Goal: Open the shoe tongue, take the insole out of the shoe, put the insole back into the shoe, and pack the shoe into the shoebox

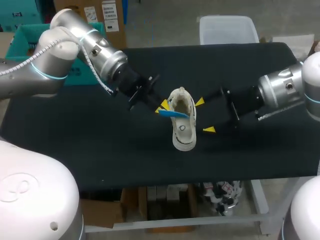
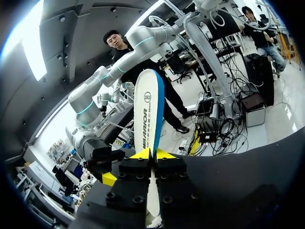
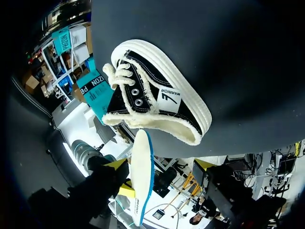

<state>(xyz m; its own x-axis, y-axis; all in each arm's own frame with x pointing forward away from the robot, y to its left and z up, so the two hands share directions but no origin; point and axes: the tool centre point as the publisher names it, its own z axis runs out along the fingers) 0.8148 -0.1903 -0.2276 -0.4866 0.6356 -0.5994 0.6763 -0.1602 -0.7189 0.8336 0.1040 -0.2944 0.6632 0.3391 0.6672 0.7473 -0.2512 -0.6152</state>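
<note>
My left hand (image 1: 162, 106) grips the insole (image 1: 175, 113) over the shoe (image 1: 183, 131) while my right hand (image 1: 204, 115) is open beside it. The shoe is unbraced, so it may skid when the insole pushes in.

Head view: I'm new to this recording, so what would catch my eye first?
First the white, blue-edged insole, pinched in the left hand right by the shoe. The shoe stands in the middle of the dark table, and the right hand is open on its other side.
</note>
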